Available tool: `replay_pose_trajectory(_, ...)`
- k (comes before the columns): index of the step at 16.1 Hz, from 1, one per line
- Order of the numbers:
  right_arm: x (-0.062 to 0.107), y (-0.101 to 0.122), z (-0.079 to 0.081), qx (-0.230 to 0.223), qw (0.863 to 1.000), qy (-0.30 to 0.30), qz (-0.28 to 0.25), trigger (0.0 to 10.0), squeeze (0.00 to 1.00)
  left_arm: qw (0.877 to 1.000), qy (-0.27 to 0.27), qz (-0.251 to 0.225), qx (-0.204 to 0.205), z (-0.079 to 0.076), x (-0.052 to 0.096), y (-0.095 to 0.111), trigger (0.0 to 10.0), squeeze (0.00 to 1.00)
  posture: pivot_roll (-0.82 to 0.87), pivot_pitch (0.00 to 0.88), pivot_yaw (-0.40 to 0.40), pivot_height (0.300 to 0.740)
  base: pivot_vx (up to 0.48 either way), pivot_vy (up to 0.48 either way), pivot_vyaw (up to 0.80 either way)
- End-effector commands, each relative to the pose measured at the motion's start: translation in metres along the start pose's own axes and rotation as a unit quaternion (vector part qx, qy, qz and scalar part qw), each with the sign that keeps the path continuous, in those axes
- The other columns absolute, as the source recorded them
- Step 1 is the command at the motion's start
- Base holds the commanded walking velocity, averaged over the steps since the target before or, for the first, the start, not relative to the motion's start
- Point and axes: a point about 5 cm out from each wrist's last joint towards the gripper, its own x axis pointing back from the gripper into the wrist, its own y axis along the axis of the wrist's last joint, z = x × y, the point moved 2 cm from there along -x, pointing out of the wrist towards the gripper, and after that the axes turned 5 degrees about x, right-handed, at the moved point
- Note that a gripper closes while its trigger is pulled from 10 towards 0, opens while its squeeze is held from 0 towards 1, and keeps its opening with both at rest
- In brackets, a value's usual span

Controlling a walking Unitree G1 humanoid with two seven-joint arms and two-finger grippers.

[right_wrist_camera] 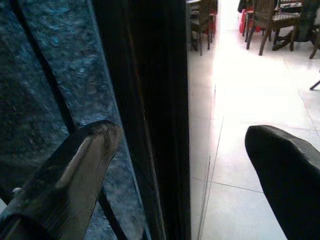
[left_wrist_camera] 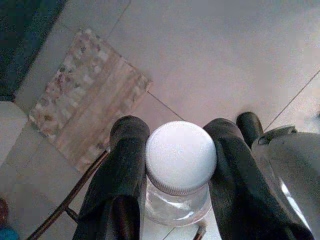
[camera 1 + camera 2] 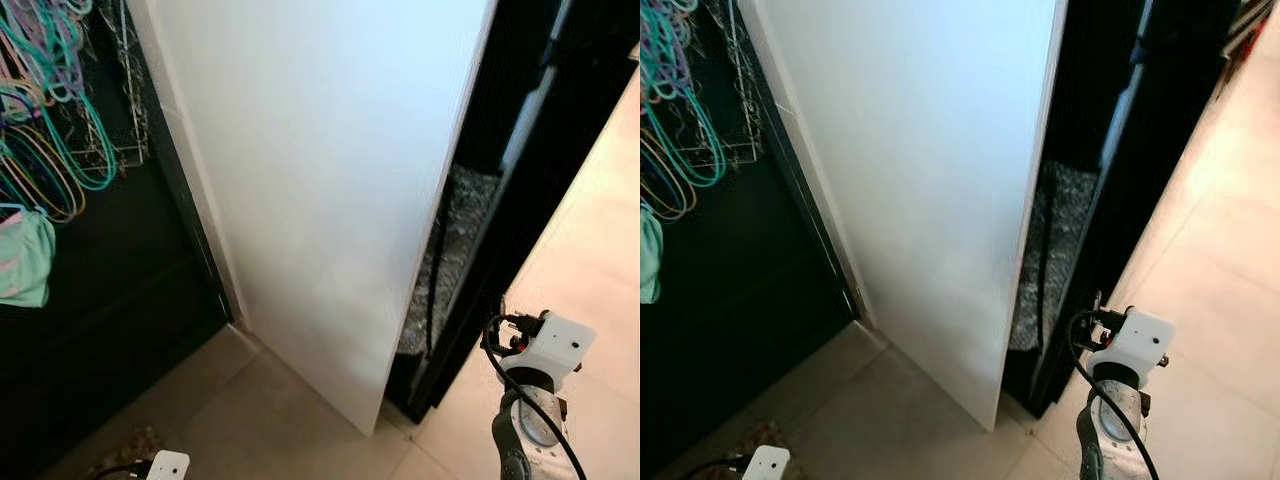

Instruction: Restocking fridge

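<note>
My left gripper [image 2: 177, 132] is shut on a clear bottle with a white screw cap [image 2: 180, 155], one black finger on each side of the neck, held low over the tiled floor. A tall white room door [image 3: 320, 200] stands straight ahead. My right gripper [image 1: 182, 135] is open with nothing between its fingers, close to a dark vertical frame [image 1: 150, 100] to the right of the white door. The right wrist [image 3: 545, 350] shows low at the right, the left wrist [image 3: 165, 465] at the bottom edge.
Coloured clothes hangers [image 3: 50, 120] and a mint cloth [image 3: 25, 255] hang at the left against a dark surface. A patterned mat [image 2: 85, 110] lies on the floor below the bottle. Speckled metal [image 3: 455, 240] fills the gap beside the door. Chairs [image 1: 270, 20] stand far off on the bright tiled floor [image 3: 590, 250].
</note>
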Motion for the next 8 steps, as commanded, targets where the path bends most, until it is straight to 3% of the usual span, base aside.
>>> replay_pose_trajectory(1, 0.0002, 0.0017, 0.0039, 0.002, 1.0, 0.006, -0.002, 10.0, 0.0, 1.0, -0.003, 0.002, -0.004, -0.0006, 0.0004, -0.0025, 10.0, 0.0, -0.02, 0.002, 0.035, 0.74, 0.296, 0.0, 0.0)
replay_pose_trajectory(7, -0.0011, 0.0023, 0.0032, 0.004, 1.0, 0.003, -0.004, 10.0, 0.0, 1.0, -0.002, 0.002, -0.001, -0.0008, 0.0002, -0.0017, 10.0, 0.0, -0.01, 0.006, 0.032, 0.74, 0.296, 0.0, 0.0)
replay_pose_trajectory(8, -0.001, 0.0019, 0.0033, 0.004, 1.0, 0.002, -0.003, 10.0, 0.0, 1.0, -0.001, 0.003, -0.002, -0.0006, 0.0002, -0.0018, 10.0, 0.0, -0.01, 0.007, 0.031, 0.74, 0.0, 0.0, 0.0)
